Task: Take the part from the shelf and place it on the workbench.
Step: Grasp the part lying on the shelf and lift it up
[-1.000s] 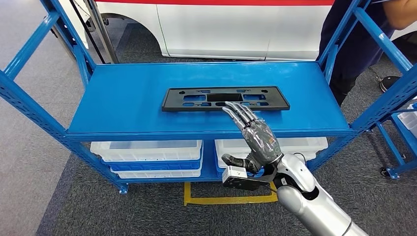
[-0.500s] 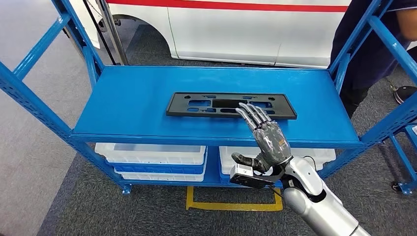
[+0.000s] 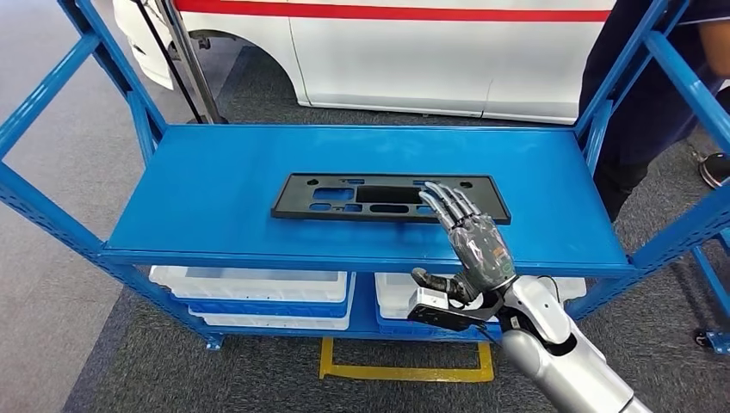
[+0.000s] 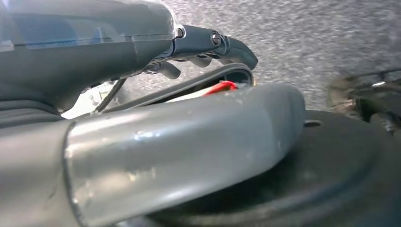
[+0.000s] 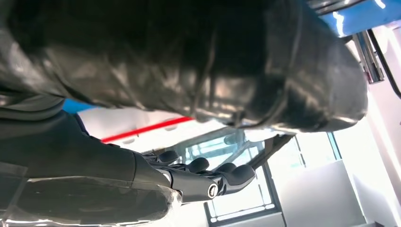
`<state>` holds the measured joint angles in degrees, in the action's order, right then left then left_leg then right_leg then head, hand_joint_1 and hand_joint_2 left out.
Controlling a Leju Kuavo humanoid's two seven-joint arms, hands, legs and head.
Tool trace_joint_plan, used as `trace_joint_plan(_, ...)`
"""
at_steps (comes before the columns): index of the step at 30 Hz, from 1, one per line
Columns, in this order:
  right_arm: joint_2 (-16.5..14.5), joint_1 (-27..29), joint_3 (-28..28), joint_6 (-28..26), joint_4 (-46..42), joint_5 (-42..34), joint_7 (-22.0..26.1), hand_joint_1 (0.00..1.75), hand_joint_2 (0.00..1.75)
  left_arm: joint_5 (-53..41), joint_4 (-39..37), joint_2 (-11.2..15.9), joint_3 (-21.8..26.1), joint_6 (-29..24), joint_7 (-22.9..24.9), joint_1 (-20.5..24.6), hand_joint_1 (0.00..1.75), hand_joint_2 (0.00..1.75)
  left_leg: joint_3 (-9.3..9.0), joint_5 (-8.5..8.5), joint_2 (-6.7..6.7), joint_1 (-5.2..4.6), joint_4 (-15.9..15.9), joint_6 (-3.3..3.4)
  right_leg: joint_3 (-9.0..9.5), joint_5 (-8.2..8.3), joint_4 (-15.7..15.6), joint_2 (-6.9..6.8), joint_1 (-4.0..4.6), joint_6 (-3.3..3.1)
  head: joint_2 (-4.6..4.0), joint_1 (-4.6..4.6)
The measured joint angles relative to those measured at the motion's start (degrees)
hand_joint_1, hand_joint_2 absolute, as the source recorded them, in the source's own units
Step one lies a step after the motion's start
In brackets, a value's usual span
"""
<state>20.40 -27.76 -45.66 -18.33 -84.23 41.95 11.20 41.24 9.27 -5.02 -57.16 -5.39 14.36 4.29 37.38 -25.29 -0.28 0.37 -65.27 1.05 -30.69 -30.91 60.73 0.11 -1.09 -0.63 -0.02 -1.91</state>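
Head view, right hand: the right hand (image 3: 472,237) reaches over the front edge of the shelf (image 3: 215,198) with its fingers (image 3: 448,200) stretched out flat and apart, holding nothing.
Head view, part: the flat black part (image 3: 344,196) lies on the top board of the shelf, just ahead of the hand; the fingertips overlap its near right end, but I cannot tell whether they touch it or hover above it.
Head view, surroundings: white trays (image 3: 250,288) sit on the lower level below the hand, a white vehicle (image 3: 430,52) stands beyond the shelf, and a person (image 3: 646,95) stands off to the hand's right.
Left wrist view, left hand: the left hand (image 4: 203,45) hangs above grey carpet (image 4: 321,38); its fingers are stretched out open with nothing in them.
Right wrist view, right hand: the right hand is seen from behind with its dark fingers (image 5: 222,177) extended and nothing between them and the thick thumb (image 5: 189,61).
Progress, done: judging from this, only the reach to the part is under way.
Progress, left: the part is not yet gripped or lifted; the grasp, the carry and the placing on the tabletop all remain.
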Motion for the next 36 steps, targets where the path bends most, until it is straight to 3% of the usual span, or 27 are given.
trace_joint_plan(1, 0.0, 0.0, 0.0, 0.0, 0.0, 0.0, 0.0, 0.00, 0.00, 0.0, 0.0, 0.0, 0.0, 0.0, 0.0, 0.0, 0.00, 0.00, -0.70, 0.71, 0.05, -0.30, 1.8, 0.46, 0.28, -0.18, -0.2, -0.04, 0.00, 0.23, 0.00, -0.01)
trace_joint_plan(3, 0.0, -0.1, 0.0, 0.1, 0.0, 0.0, 0.1, 0.00, 0.00, 0.1, -0.1, 0.1, -0.1, 0.0, -0.1, 0.1, 0.00, 0.00, -1.55, 0.10, 0.10, -0.67, 3.5, 0.90, 0.42, -0.15, -0.9, -0.19, 0.00, 0.82, 0.01, -0.04)
trace_joint_plan(6, 0.0, -0.2, 0.0, 0.1, -0.1, 0.1, 0.1, 0.00, 0.00, 0.2, -0.1, 0.0, -0.2, -0.1, -0.2, 0.3, 0.00, 0.00, -3.23, -0.73, 0.07, -0.17, 6.5, 1.20, -0.01, -0.88, -0.2, -0.42, 0.08, 1.56, 0.01, -0.03)
trace_joint_plan(7, 0.0, -0.2, 0.0, 0.1, -0.1, 0.1, 0.1, 0.00, 0.00, 0.2, -0.1, 0.0, -0.2, -0.1, -0.2, 0.2, 0.00, 0.00, -3.77, -0.83, 0.06, 0.00, 7.1, 1.34, -1.22, -1.91, 2.1, -0.38, 0.14, 1.71, 0.01, 0.00)
trace_joint_plan(9, 0.0, 0.0, 0.0, 0.1, 0.0, 0.1, 0.1, 0.00, 0.00, 0.2, -0.1, 0.0, -0.4, -0.2, -0.2, 0.1, 0.00, 0.00, -4.51, -1.24, -0.02, -0.10, 7.4, 1.69, -5.67, -4.25, 9.5, -0.25, 0.14, 1.86, 0.01, 0.02)
trace_joint_plan(10, 0.0, 0.1, 0.0, 0.1, 0.1, 0.1, 0.1, 0.00, 0.00, 0.3, -0.1, 0.0, -0.4, -0.2, -0.2, 0.1, 0.00, 0.00, -4.88, -1.58, -0.10, -0.19, 7.4, 1.82, -8.01, -4.63, 12.7, -0.22, 0.16, 1.93, 0.01, 0.03)
trace_joint_plan(11, 0.0, 0.2, 0.0, 0.1, 0.1, 0.1, 0.1, 0.00, 0.00, 0.3, -0.1, 0.0, -0.5, -0.2, -0.2, 0.1, 0.00, 0.00, -5.34, -1.97, -0.20, -0.28, 7.3, 1.87, -9.55, -3.88, 14.1, -0.21, 0.17, 1.95, 0.01, 0.03)
trace_joint_plan(12, 0.0, 0.3, -0.1, 0.1, 0.2, 0.1, 0.1, 0.00, 0.00, 0.3, -0.1, 0.0, -0.5, -0.2, -0.2, 0.1, 0.00, 0.00, -5.91, -2.44, -0.31, -0.35, 7.2, 1.84, -10.08, -1.95, 13.3, -0.21, 0.19, 1.89, 0.01, 0.03)
trace_joint_plan(14, 0.0, 0.3, -0.1, 0.1, 0.2, 0.1, 0.1, 0.00, 0.00, 0.4, -0.1, -0.1, -0.6, -0.2, -0.2, 0.0, 0.00, 0.00, -7.08, -3.54, -0.46, -0.42, 7.0, 1.63, -8.52, 3.54, 7.1, -0.19, 0.31, 1.43, 0.00, 0.04)
trace_joint_plan(15, 0.0, 0.3, -0.1, 0.2, 0.3, 0.1, 0.1, 0.00, 0.00, 0.5, -0.1, -0.1, -0.6, -0.2, -0.2, 0.1, 0.00, 0.00, -7.47, -4.05, -0.52, -0.55, 6.8, 1.41, -7.50, 5.48, 4.0, -0.16, 0.49, 1.12, -0.01, 0.05)
trace_joint_plan(16, 0.0, 0.3, -0.1, 0.2, 0.3, 0.1, 0.1, 0.00, 0.00, 0.5, -0.1, -0.1, -0.7, -0.2, -0.3, 0.1, 0.00, 0.00, -7.59, -4.42, -0.57, -0.60, 6.7, 1.17, -6.65, 6.18, 1.7, -0.14, 0.66, 0.84, -0.01, 0.08)
trace_joint_plan(19, 0.0, 0.3, -0.1, 0.3, 0.4, 0.1, 0.1, 0.00, 0.00, 0.6, -0.1, -0.2, -0.8, -0.2, -0.3, 0.2, 0.00, 0.00, -7.59, -4.78, -0.54, -0.70, 6.9, 0.55, -5.89, 5.19, -0.2, 0.04, 0.86, 0.38, 0.00, 0.08)
trace_joint_plan(22, 0.0, 0.4, -0.1, 0.7, 0.4, 0.5, 0.1, 0.00, 0.00, 0.7, -0.1, -0.2, -0.9, -0.3, -0.2, 0.3, 0.00, 0.00, -8.52, -4.32, -0.52, -1.00, 7.7, 0.71, -4.87, 5.19, -1.4, 0.16, 0.47, 0.45, 0.00, 0.09)
trace_joint_plan(26, 0.0, 0.4, -0.2, 0.9, 0.7, 0.9, 0.1, 0.00, 0.00, 0.7, -0.1, -0.2, -0.9, -0.4, -0.1, 0.3, 0.00, 0.00, -8.82, -4.16, -0.56, -0.94, 7.8, 0.83, -4.47, 4.98, -1.6, 0.20, 0.57, 0.38, 0.00, 0.07)
trace_joint_plan(33, 0.0, 0.4, -0.2, 1.0, 1.3, 0.9, 0.1, 0.00, 0.00, 0.8, -0.1, -0.2, -1.0, -0.4, 0.1, 0.3, 0.00, 0.00, -9.34, -4.84, -0.52, -0.68, 8.7, 0.36, -4.43, 4.86, -1.5, 0.18, 0.86, 0.19, 0.01, 0.07)
trace_joint_plan(36, 0.0, 0.4, -0.2, 1.4, 1.4, 0.9, 0.1, 0.00, 1.31, 0.8, -0.1, -0.2, -1.0, -0.4, 0.2, 0.3, 0.00, 0.00, -9.37, -4.82, -0.52, -0.68, 8.7, 0.32, -4.30, 4.87, -1.5, 0.18, 0.80, 0.19, 0.01, 0.07)
